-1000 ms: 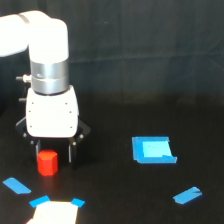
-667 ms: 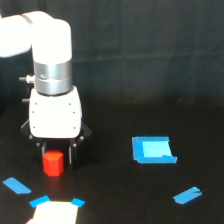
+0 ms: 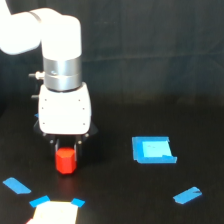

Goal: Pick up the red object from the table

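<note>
Wide black matte bench (image 3: 150, 100), blue tape bits scattered. White arm hangs low over it, dark pincer (image 3: 65, 145) straddling the small red-orange hexagonal block (image 3: 65, 161), already gripping it. Block is held by pincer, exterior view's left. Pincer's grip state: closed on block.

One exterior view looks slightly downward across the table (image 3: 150, 115) from close range. The arm (image 3: 60, 60) fills its upper left; a dark backdrop closes the rear.

No readable text, labels, brands or numbers anywhere in exterior view.
</note>
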